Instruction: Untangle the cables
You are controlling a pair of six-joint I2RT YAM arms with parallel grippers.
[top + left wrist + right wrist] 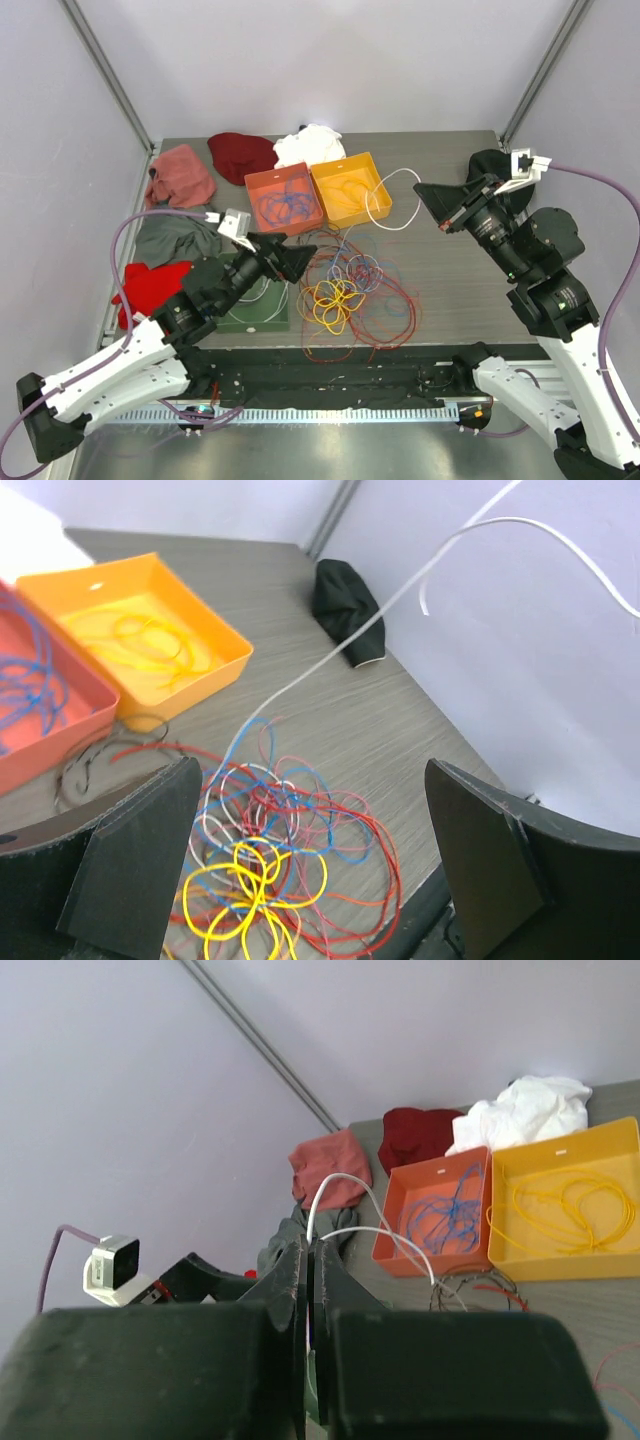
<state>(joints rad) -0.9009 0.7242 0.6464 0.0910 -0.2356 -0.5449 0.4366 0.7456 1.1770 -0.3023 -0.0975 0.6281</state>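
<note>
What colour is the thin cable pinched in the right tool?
White. The thin white cable shows best in the right wrist view, clamped in the right tool.

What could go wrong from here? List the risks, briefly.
1. The white cable, pinched in the right fingers, runs down into the tangle; pulling may drag the whole knot along rather than free it.
2. It passes close to the yellow tray and might catch its corner.
</note>
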